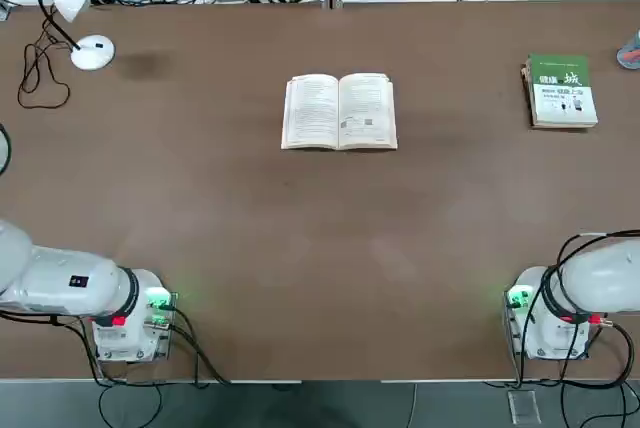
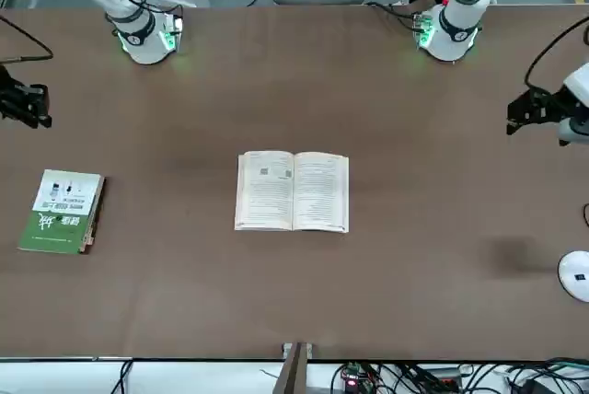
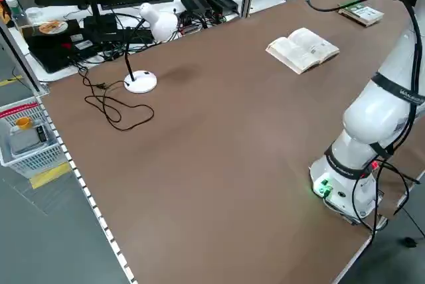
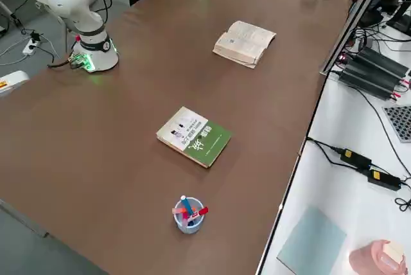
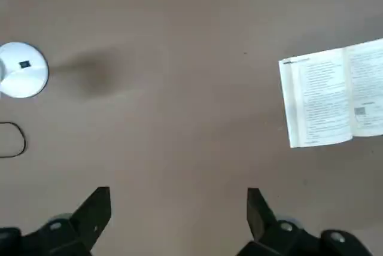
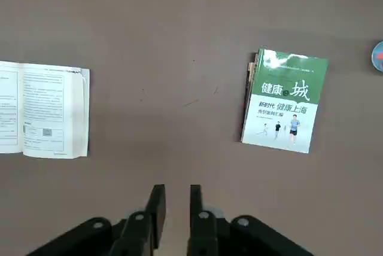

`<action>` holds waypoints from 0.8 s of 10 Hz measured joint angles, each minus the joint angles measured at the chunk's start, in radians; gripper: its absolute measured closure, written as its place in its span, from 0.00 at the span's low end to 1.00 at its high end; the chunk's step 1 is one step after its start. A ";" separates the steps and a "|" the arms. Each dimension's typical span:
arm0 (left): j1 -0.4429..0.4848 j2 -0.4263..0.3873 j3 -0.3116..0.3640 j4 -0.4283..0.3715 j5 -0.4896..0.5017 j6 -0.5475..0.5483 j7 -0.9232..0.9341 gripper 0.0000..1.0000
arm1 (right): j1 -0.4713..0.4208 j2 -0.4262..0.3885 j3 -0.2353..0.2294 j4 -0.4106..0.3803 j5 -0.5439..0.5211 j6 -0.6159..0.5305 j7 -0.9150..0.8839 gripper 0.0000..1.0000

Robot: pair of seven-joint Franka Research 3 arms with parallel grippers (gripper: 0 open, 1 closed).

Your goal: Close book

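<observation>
Mid-table: book [image 1: 339, 111] open; left tool [image 5: 173, 208] apart, right tool [image 6: 175, 208] nearly together.

Open book [image 1: 339, 111] flat, mid-table

Top cam: straight down on the desk [image 1: 320, 248], arm bases at 6 o'clock, open book [image 1: 339, 111] just above centre, green-and-white book [image 1: 561, 91] at 2 o'clock, lamp base [image 1: 92, 52] at 10.
Front cam: across the desk facing the robot, bases at 12 o'clock, same two books mirrored.
Left side cam: raised, diagonal, lamp near, open book far.
Right side cam: raised, diagonal, pen cup [image 4: 188, 214] nearest, green-and-white book mid, open book beyond.
Left wrist cam: looks down, shares open book and lamp base with top.
Right wrist cam: looks down, shares both books with top.
</observation>
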 joint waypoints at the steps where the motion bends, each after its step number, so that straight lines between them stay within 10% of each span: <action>1: -0.016 0.001 0.000 0.000 -0.001 0.002 -0.016 0.00 | 0.000 0.000 0.000 -0.001 0.006 0.000 0.000 0.82; 8: -0.163 0.047 -0.003 -0.003 -0.008 0.062 -0.212 0.00 | 0.019 0.041 0.002 -0.031 0.182 0.043 0.007 0.99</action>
